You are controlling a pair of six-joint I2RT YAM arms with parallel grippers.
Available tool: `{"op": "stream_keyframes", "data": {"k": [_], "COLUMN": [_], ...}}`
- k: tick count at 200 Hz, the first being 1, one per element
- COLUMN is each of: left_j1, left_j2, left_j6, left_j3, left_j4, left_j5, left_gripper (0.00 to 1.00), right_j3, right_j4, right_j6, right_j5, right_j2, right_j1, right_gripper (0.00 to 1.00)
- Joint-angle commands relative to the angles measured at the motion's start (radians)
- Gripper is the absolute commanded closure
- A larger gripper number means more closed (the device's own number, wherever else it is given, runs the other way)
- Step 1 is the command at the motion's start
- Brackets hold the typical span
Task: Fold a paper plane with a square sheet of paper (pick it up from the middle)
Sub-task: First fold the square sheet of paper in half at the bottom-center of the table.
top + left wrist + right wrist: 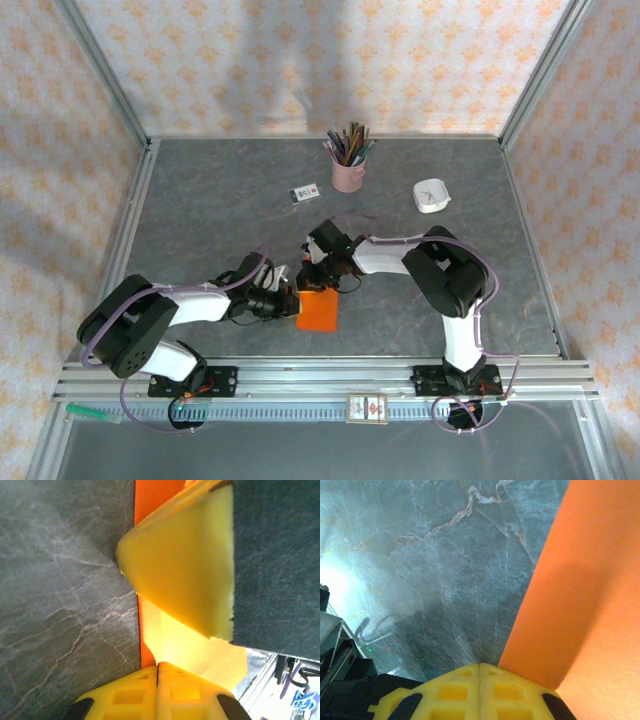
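Both jaws closed tight at the orange sheet point(317, 311); grip unclear. Early fold, likely. Next, press the crease flat.

Robotics lab cell: aluminium frame point(109, 75), patterned backdrop panels point(300, 60), left arm point(200, 303), right arm point(455, 280) bolted to rail point(320, 375).
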State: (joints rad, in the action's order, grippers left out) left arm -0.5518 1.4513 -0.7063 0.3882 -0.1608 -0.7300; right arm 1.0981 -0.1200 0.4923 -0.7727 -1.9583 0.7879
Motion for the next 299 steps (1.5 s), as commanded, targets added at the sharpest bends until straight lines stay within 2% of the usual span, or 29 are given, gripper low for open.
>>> {"op": "stream_keyframes", "data": {"k": [1, 126, 299], "left_j1": [-0.014, -0.017, -0.021], "left_j2": [0.074, 0.097, 0.098], "left_j6": [0.025, 0.033, 0.032], "left_j3": [-0.045, -0.04, -0.04], "left_j4": [0.204, 0.207, 0.21], "left_j5": [0.184, 0.19, 0.193], "left_gripper": [1.0, 1.0, 1.0], "right_j3": [0.033, 0.175, 0.331], "right_j4": [-0.008, -0.105, -0.155], "right_j6": [-0.03, -0.111, -0.123], "right_j5": [0.106, 0.106, 0.126], "right_j2": [-0.041, -0.142, -0.233], "right_j1": [-0.052, -0.127, -0.212], "right_gripper": [1.0, 1.0, 1.0]}}
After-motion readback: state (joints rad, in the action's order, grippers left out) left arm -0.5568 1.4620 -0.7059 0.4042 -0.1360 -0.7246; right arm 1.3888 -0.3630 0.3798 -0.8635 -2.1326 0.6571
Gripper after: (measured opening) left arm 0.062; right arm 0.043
